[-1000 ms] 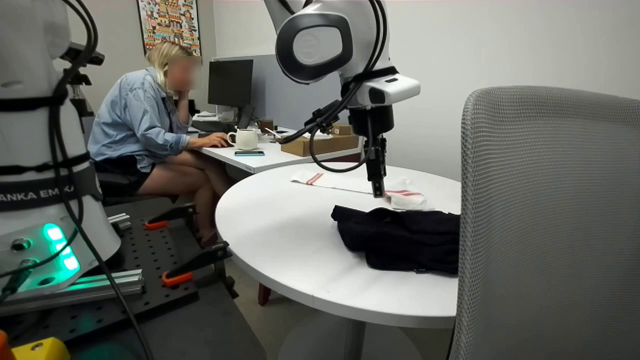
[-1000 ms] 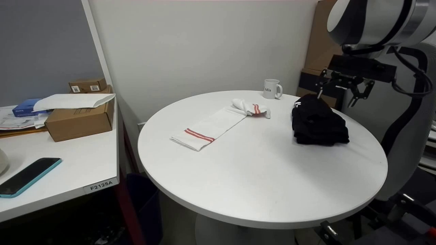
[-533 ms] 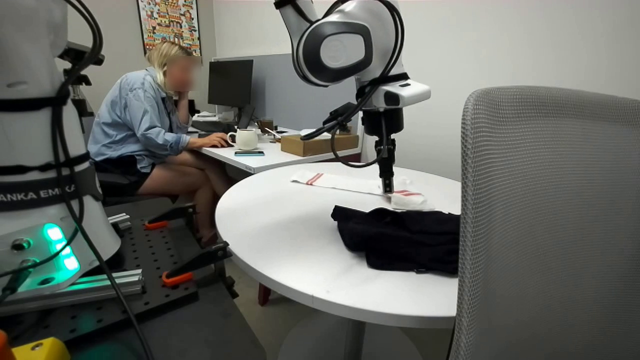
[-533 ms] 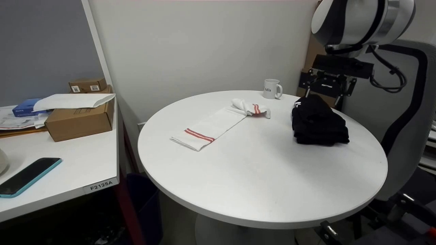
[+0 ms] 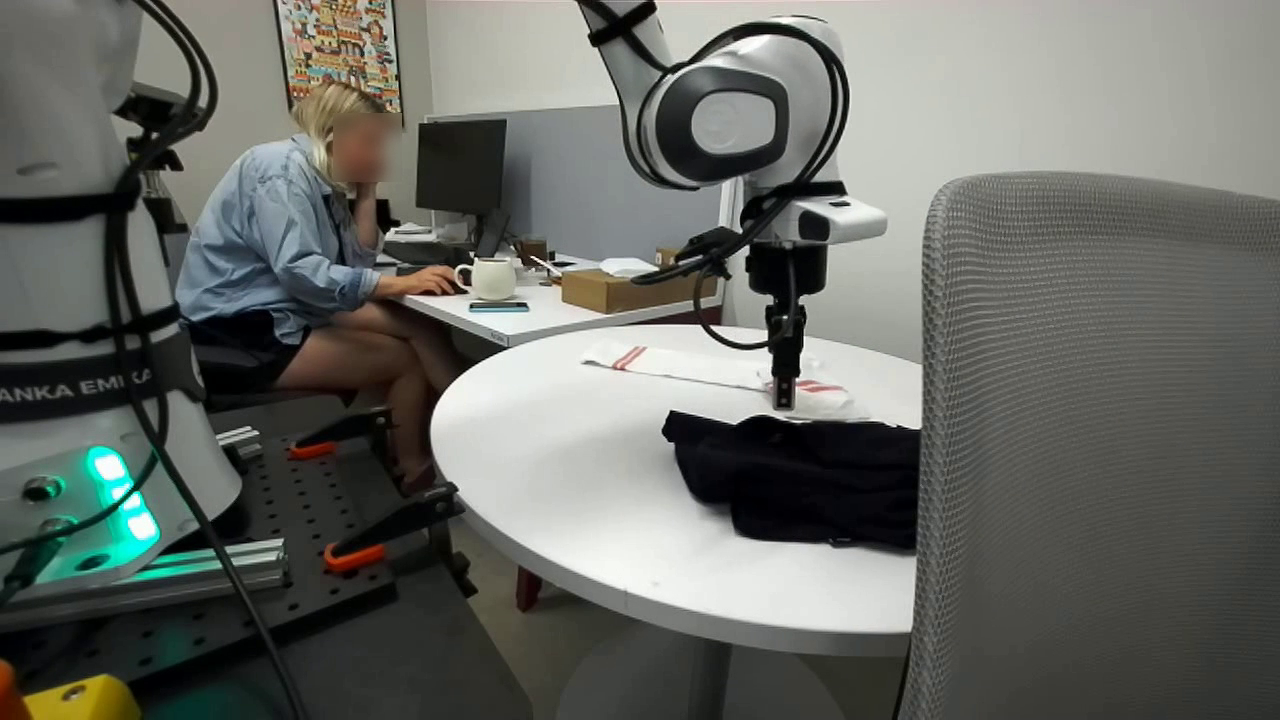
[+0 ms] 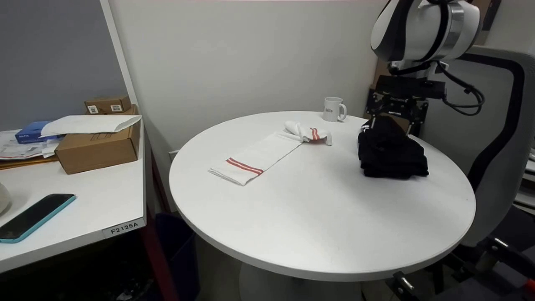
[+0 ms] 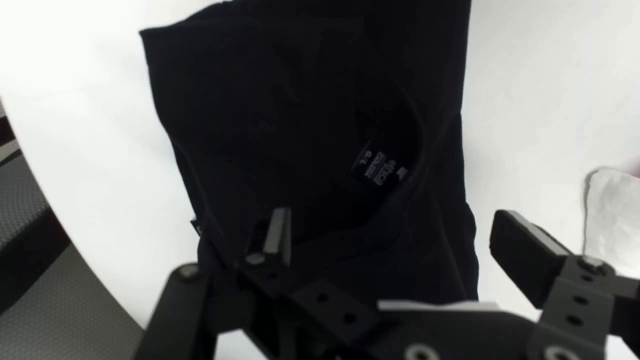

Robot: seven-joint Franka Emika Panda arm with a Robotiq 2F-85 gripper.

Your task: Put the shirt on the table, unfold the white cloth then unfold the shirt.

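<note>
Pincer (image 7: 395,215), 2 fingers (image 7: 525,255) wide apart, over the black shirt (image 6: 393,156) on the table (image 6: 317,234), white cloth (image 6: 267,152) nearby

White robot arm (image 5: 735,120) bent over from above, black fingers (image 7: 522,255) straight down and wide apart.

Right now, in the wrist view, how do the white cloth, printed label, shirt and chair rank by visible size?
1. Shirt
2. Chair
3. White cloth
4. Printed label
All but the label run out of frame.

A grey partition (image 5: 590,170) backs the white desk (image 5: 545,317); walls (image 5: 1020,90) are pale.
</note>
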